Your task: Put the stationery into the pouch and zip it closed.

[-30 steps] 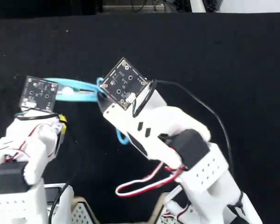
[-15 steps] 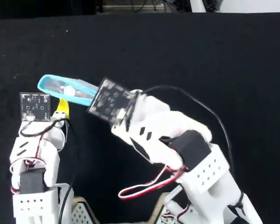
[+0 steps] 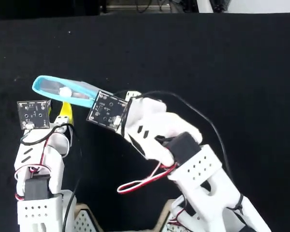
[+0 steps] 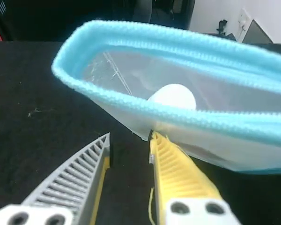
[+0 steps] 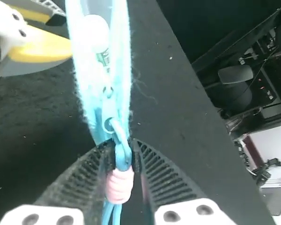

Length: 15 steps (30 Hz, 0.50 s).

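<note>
The right jaws are pressed together on the pull (image 5: 121, 152), a blue cord with a pink bead (image 5: 118, 185) that sits between the two ribbed faces. Just past their tips the cord runs up to the slider (image 5: 108, 125), which sits at the near end of the zip. From there the pouch (image 5: 119, 61) stretches away from the right jaws, hanging from that end with its blue rim up.

The left jaws are spread with nothing between them. The yellow one has its tip at the clear side wall of the pouch (image 4: 178, 40), touching it or very nearly. The grey one stands apart from the pouch, over the bare black bench (image 4: 33, 126).

Inside the pouch lies a round white piece (image 4: 172, 98), close to the rim. Through the wall the right wrist view shows a bit of green beside the white piece (image 5: 94, 29), though I cannot tell what it is.

From above, the pouch (image 3: 48, 79) lies between the two arms towards the left of the bench (image 3: 208, 63), its mouth a long open loop with the white piece (image 3: 65, 92) in it.

As I judge it, the filling looks done: no stationery lies loose on the bench. The zip is what is left. The mouth gapes along most of its length and the slider is at its starting end. The pull is gripped, but the pouch is not yet held by the left jaws, and it probably needs bracing before the slider will run.
</note>
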### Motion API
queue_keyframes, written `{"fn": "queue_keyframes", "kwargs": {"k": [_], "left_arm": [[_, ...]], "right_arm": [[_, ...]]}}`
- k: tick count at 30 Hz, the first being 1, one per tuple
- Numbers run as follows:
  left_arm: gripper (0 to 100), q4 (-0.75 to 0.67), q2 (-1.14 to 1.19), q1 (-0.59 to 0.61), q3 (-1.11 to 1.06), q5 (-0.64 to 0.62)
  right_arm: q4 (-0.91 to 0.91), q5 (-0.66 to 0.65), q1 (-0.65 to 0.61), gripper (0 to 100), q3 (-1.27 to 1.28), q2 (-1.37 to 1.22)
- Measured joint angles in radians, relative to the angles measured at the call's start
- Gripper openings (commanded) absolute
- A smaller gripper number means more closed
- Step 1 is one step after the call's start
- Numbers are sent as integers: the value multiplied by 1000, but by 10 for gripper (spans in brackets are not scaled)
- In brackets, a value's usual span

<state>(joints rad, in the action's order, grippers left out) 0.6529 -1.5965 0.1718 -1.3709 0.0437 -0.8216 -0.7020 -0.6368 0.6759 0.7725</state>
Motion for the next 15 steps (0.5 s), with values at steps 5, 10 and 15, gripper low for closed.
{"fn": "queue_keyframes", "kwargs": {"k": [5, 10, 15], "left_arm": [[145, -3, 0, 0, 0, -40], [145, -3, 0, 2, 2, -54], [145, -3, 0, 2, 2, -54]], "right_arm": [[6, 0, -80, 11, 37, 0], [15, 54, -189, 11, 37, 0], [15, 103, -253, 11, 28, 0]]}}
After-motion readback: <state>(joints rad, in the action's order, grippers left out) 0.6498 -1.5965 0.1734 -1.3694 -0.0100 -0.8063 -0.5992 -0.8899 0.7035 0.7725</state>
